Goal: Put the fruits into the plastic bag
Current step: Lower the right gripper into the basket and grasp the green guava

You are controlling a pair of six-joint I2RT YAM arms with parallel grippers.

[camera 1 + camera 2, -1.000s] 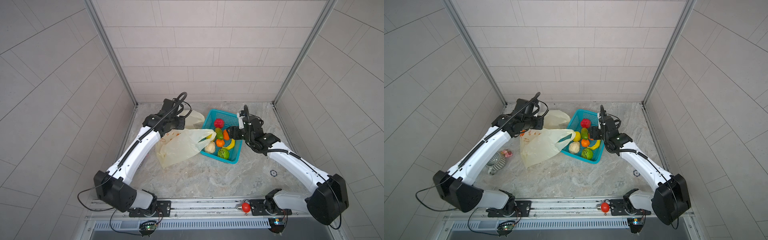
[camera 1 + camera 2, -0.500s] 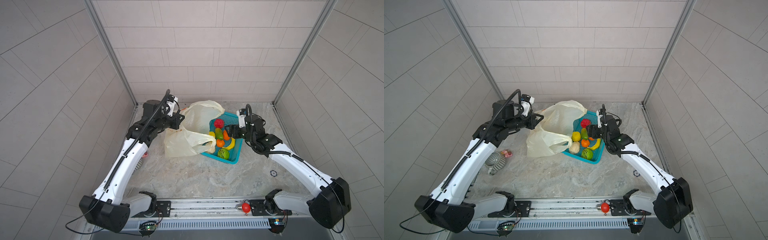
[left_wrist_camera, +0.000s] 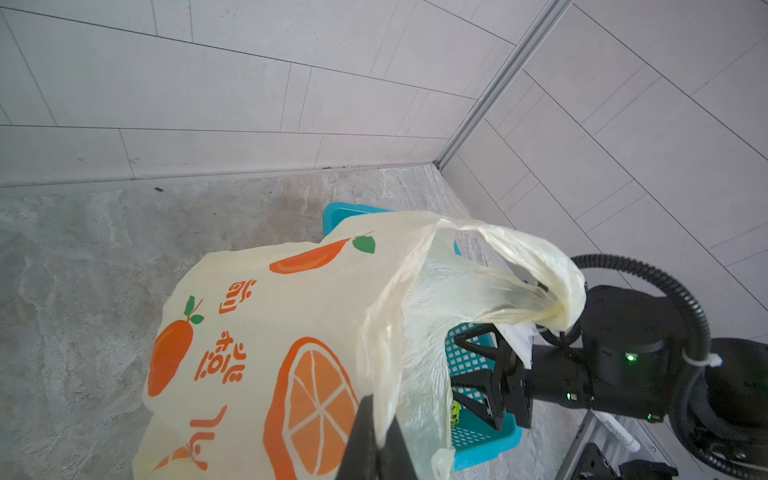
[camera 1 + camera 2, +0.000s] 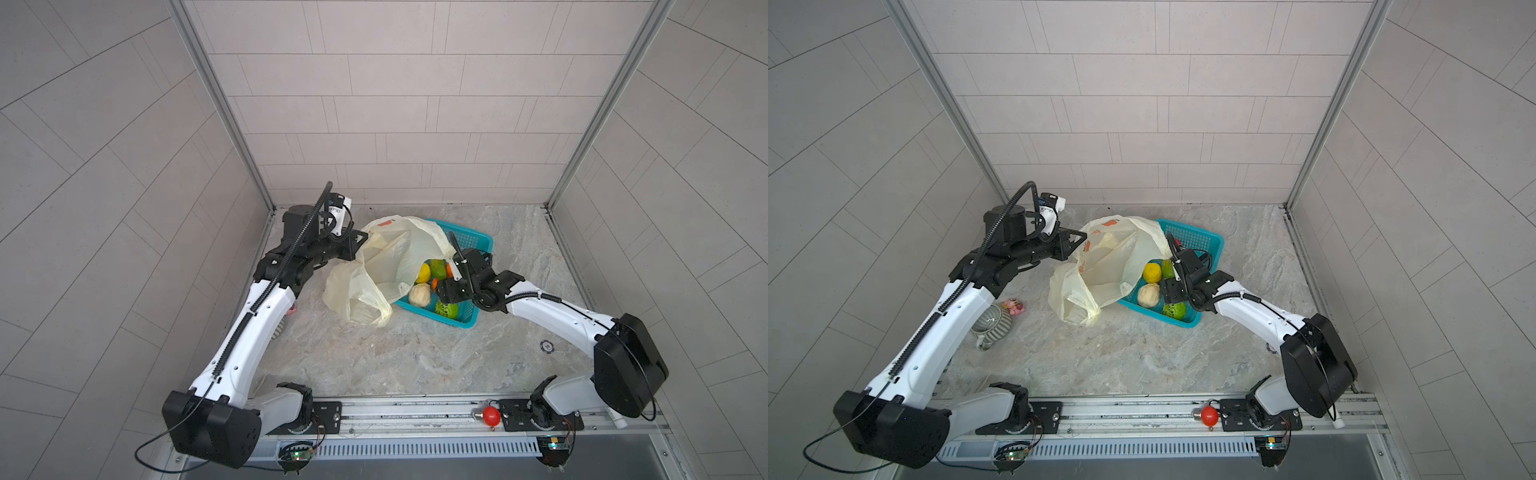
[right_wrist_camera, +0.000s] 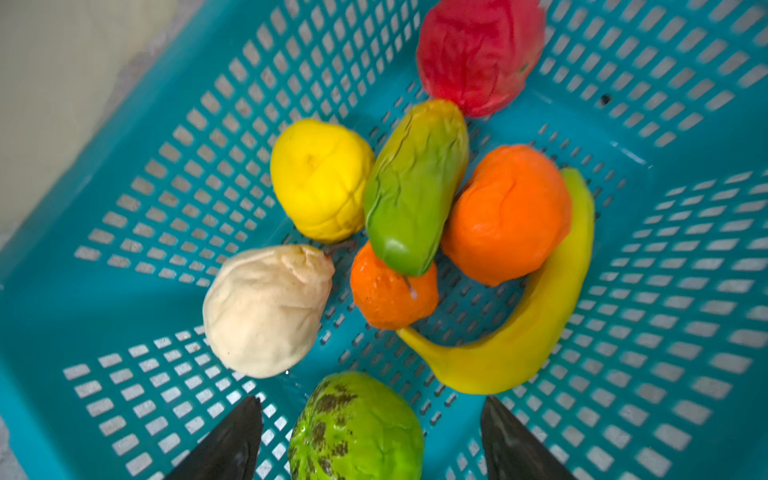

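Both top views: pinching plastic bag (image 4: 386,266) rim with left end effector (image 4: 356,246), jaws together on the film, holding mouth up, overlapping teal basket (image 4: 473,243) on worktop (image 4: 395,361). Hovering right end effector (image 4: 445,291), jaws apart, over fruits (image 4: 420,294) lying in basket.

Left wrist: seeing bag handle (image 3: 540,259) draping over right arm (image 3: 623,365), possibly snagging, hard to tell.

Right wrist: straddling bumpy green ball (image 5: 355,428) with fingertips (image 5: 232,440), not touching. Advising lowering straight, centring on ball, avoiding the whitish fruit (image 5: 266,311) and banana (image 5: 536,328) beside it, closing gently, lifting clear of basket wall, then dropping deep inside the held-open mouth; watching handle while moving.
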